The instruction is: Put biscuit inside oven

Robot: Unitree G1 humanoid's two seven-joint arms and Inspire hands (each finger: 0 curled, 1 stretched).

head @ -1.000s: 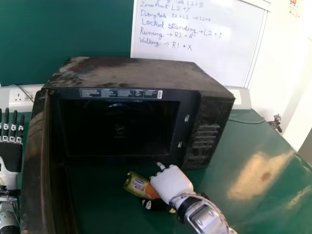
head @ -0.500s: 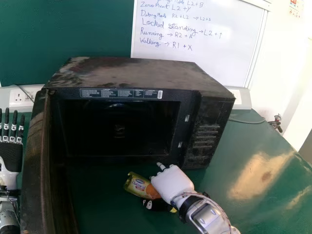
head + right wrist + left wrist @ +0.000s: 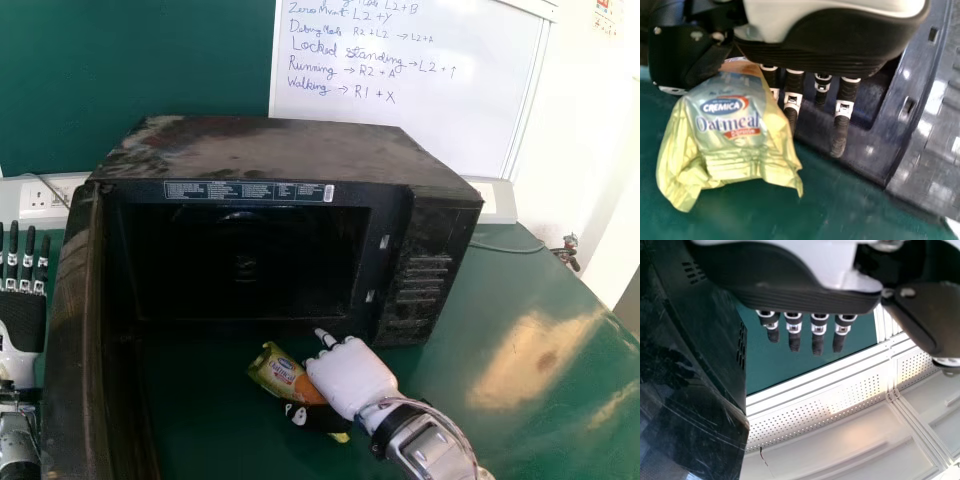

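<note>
The yellow-green biscuit packet (image 3: 283,374) is in front of the open oven (image 3: 250,262), slanting beside the palm of my right hand (image 3: 350,378). The thumb lies across its near part and the fingers are on its oven side, pinching it. In the right wrist view the packet (image 3: 732,132) sticks out from between the thumb and fingers of my right hand (image 3: 840,112). My left hand (image 3: 20,320) rests at the far left, outside the oven door, fingers straight. The left wrist view shows the same left hand (image 3: 818,332) beside the oven's dark casing (image 3: 690,365).
The oven door (image 3: 75,350) is swung wide toward me on the left, between my left hand and the packet. The control panel (image 3: 420,280) stands right of the cavity. Behind are a whiteboard (image 3: 400,90) and a wall socket (image 3: 40,195); the green table (image 3: 520,380) extends right.
The packet has shifted slightly left and turned a little in my right hand, which has also moved slightly left. The left hand and the oven have stayed still.
</note>
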